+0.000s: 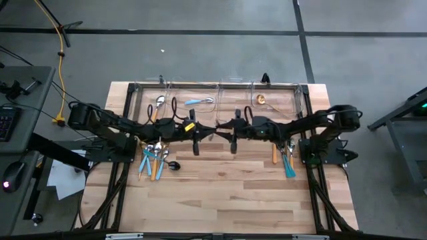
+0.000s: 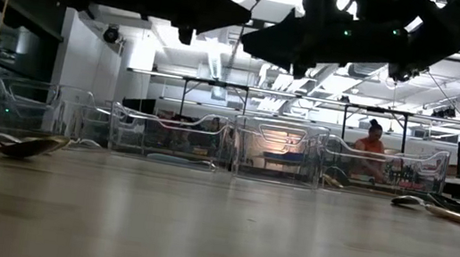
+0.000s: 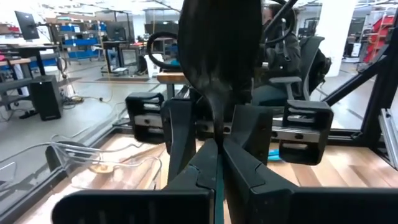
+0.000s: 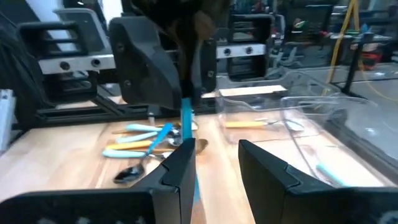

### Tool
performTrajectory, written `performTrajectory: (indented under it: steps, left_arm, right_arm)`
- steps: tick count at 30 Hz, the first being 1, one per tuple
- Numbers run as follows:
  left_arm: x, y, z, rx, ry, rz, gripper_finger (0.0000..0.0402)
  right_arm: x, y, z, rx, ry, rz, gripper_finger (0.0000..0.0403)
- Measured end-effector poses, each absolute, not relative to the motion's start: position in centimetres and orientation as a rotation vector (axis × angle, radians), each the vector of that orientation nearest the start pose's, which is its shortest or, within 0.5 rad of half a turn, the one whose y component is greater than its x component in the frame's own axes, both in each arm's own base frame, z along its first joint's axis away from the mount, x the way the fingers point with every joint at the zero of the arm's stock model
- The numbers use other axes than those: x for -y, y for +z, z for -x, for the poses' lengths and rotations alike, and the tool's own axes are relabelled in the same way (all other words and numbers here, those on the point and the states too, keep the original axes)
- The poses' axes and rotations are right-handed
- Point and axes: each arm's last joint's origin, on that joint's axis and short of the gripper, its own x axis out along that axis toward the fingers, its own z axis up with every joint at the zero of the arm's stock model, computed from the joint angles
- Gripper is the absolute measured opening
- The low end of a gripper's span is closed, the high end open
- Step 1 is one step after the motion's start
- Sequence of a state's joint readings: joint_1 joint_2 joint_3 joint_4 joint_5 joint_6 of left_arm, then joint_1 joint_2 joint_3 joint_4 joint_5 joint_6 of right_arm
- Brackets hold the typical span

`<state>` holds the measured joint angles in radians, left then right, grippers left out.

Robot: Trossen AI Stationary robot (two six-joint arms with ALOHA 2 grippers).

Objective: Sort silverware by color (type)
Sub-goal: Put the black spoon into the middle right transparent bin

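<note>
A black spoon (image 3: 217,56) with a blue handle (image 4: 186,118) hangs high over the table's middle, and my left gripper (image 3: 217,146) is shut on it. My right gripper (image 4: 217,152) faces it from the table's right, open. Its fingers (image 3: 180,137) stand on either side of the spoon, and the handle is close to one of them. I cannot tell whether they touch. In the high view the two grippers, left (image 1: 209,129) and right (image 1: 223,127), meet tip to tip. More silverware lies in a left pile (image 1: 153,159) and a right pile (image 1: 284,159). My left gripper pinches the spoon between its two fingers, about where the black neck meets the blue handle (image 3: 217,134). The fingers come level from the table's left and lie across the spoon. The spoon stands roughly upright, bowl above and handle hanging below, lifted clear of the table.
A row of clear bins (image 1: 213,90) lines the far edge. They hold an orange-handled spoon (image 1: 158,107), a light-blue one (image 1: 200,101) and a gold one (image 1: 261,100). A black spoon (image 1: 175,165) lies by the left pile. A person (image 2: 372,144) is in the room behind.
</note>
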<state>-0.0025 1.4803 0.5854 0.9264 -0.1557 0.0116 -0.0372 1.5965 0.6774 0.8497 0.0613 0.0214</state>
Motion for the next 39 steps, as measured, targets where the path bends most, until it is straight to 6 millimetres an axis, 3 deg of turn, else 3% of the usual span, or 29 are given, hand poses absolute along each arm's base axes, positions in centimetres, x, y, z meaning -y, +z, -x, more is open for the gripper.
performTrajectory:
  steps: [39]
  left_arm:
    - [0.11, 21.44, -29.61, 0.084, 0.148, -0.004, 0.0000]
  right_arm:
    - [1.03, 20.33, -32.68, -0.004, -0.028, -0.053, 0.0106]
